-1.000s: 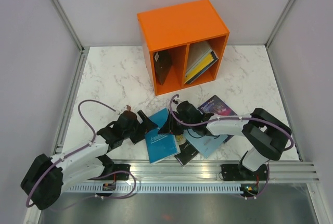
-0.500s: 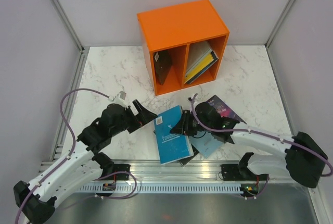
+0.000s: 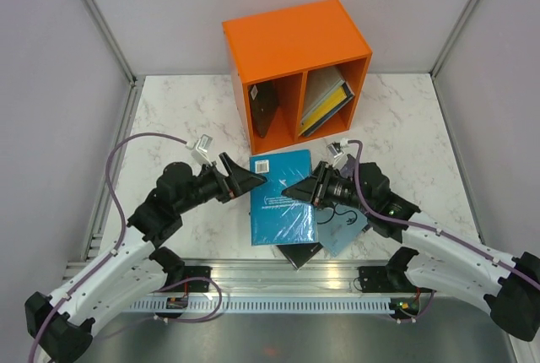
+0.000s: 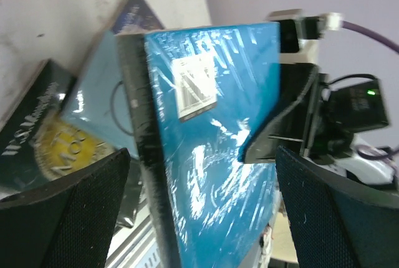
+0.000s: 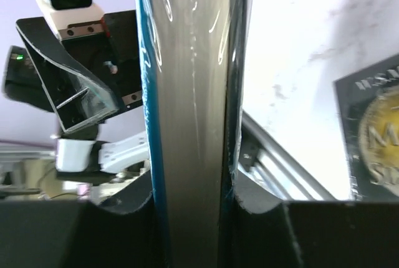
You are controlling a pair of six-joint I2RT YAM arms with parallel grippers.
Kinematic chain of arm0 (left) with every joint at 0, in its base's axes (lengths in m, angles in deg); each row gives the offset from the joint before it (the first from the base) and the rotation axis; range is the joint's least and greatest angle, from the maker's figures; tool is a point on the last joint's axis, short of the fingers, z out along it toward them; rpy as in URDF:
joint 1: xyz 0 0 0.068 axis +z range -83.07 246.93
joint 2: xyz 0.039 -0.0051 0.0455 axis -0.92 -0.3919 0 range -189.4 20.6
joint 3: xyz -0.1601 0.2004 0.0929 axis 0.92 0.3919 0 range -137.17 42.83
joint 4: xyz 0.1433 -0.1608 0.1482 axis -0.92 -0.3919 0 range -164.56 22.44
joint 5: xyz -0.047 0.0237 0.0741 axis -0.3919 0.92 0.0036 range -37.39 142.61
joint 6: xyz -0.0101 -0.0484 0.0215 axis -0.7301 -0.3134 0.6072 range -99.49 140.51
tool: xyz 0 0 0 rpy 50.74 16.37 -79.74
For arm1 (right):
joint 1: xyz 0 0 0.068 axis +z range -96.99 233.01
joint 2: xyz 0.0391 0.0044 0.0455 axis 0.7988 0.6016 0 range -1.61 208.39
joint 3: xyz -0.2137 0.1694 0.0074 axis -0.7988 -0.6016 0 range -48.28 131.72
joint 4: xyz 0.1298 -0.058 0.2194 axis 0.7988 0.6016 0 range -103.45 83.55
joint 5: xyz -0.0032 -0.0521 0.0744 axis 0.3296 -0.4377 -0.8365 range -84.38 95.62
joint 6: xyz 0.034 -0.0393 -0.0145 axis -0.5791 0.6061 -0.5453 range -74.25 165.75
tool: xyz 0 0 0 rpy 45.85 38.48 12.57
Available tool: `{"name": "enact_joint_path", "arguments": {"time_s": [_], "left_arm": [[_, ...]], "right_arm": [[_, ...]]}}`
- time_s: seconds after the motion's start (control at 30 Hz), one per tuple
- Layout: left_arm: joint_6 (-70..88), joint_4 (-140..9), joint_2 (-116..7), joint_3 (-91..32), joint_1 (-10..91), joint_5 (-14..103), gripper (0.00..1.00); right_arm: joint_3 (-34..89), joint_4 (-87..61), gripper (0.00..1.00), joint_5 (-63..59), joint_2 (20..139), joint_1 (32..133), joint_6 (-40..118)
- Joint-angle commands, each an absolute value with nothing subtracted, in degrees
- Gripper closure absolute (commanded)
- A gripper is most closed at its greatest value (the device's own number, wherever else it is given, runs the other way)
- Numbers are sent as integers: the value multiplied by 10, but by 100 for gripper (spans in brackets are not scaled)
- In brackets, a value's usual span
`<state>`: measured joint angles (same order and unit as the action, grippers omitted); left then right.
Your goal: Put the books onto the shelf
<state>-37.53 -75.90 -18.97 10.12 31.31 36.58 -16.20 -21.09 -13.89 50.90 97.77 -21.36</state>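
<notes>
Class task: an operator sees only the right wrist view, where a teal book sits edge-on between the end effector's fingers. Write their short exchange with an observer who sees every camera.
Operator: Where is the shelf from my book?
Observer: The shelf stands beyond the teal book, at the back of the table, with its openings facing the arms.
Operator: Is either compartment empty?
Observer: No. The left one holds one dark book standing on end; the right one holds several leaning books.
</notes>
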Motion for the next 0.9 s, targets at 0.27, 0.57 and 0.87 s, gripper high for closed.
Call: {"name": "enact_joint_path", "arguments": {"time_s": [0.27,0.57,0.87], "left_arm": [[-404,-535,-269,96,318,209,37],[-373,-592,-329,-4,318,143,98],[-175,-909,-348,-135,317,300,98]], "right_arm": [[-240,-608,100,-211,536,964,-385],[-187,-536,93,-222,597,938,-326],[84,169,20,-48,630,930,-36]]}}
